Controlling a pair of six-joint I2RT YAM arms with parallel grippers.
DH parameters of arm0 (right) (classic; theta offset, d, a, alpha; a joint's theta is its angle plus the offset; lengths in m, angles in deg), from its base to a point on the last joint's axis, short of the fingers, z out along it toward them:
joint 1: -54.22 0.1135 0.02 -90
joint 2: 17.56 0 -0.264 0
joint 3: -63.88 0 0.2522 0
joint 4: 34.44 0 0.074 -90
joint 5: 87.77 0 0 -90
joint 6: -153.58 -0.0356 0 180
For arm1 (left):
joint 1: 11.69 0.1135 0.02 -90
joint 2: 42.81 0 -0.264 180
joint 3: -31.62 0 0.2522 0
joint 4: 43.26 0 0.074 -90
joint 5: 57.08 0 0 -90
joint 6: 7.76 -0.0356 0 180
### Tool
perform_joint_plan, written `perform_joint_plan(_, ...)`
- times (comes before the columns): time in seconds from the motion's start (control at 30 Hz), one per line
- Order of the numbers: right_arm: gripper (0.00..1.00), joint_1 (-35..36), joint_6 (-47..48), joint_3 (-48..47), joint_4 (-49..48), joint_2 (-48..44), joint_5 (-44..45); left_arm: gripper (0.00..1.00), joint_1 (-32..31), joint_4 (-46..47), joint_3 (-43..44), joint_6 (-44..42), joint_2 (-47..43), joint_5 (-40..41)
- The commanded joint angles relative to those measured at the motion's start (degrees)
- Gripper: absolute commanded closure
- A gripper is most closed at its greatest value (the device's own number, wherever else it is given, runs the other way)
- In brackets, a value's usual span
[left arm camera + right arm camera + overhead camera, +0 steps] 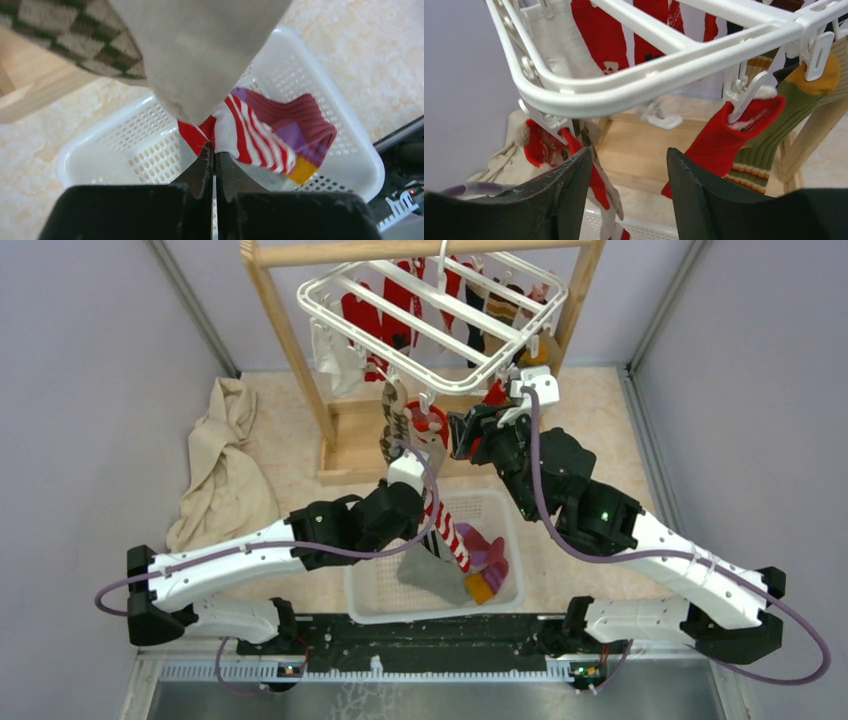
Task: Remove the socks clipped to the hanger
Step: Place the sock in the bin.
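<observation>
The white slatted hanger (430, 310) hangs from a wooden frame with several socks clipped under it. My left gripper (428, 525) (214, 149) is shut on a red-white striped sock (447, 530) (250, 135) that hangs down over the basket. An argyle brown sock (395, 420) (60, 35) and a tan sock (200, 50) hang just above it. My right gripper (462, 430) (628, 150) is open and empty, just below the hanger's near rail (649, 80). A red sock (719, 145) hangs clipped to its right, beside an olive striped sock (774, 130).
A white mesh basket (500, 505) (100, 135) sits between the arms and holds a magenta sock (490, 555) (300, 120) and a grey sock (430, 575). A beige cloth (225, 470) lies at the left. The wooden frame's post (290, 340) and base (355, 440) stand behind.
</observation>
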Motion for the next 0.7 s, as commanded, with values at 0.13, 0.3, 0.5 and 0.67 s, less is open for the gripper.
perform_joint_plan(0.13, 0.32, -0.17, -5.11, 1.47, 5.93, -4.39, -6.18, 1.00, -0.39, -9.62, -2.23, 7.04, -4.24, -2.57)
perform_joint_plan(0.3, 0.30, -0.17, -8.58, 5.16, 9.88, -8.52, -6.96, 0.99, -0.46, -11.55, -2.19, 8.38, -4.73, -3.24)
perform_joint_plan(0.5, 0.28, -0.17, -13.30, 12.07, 12.80, -14.65, -7.92, 0.98, -0.46, -13.48, -1.45, 9.92, -2.23, -5.40)
perform_joint_plan(0.67, 0.22, -0.17, -15.33, 15.81, 14.75, -17.77, -7.61, 0.96, -0.46, -13.63, -4.67, 12.49, -1.76, -6.71)
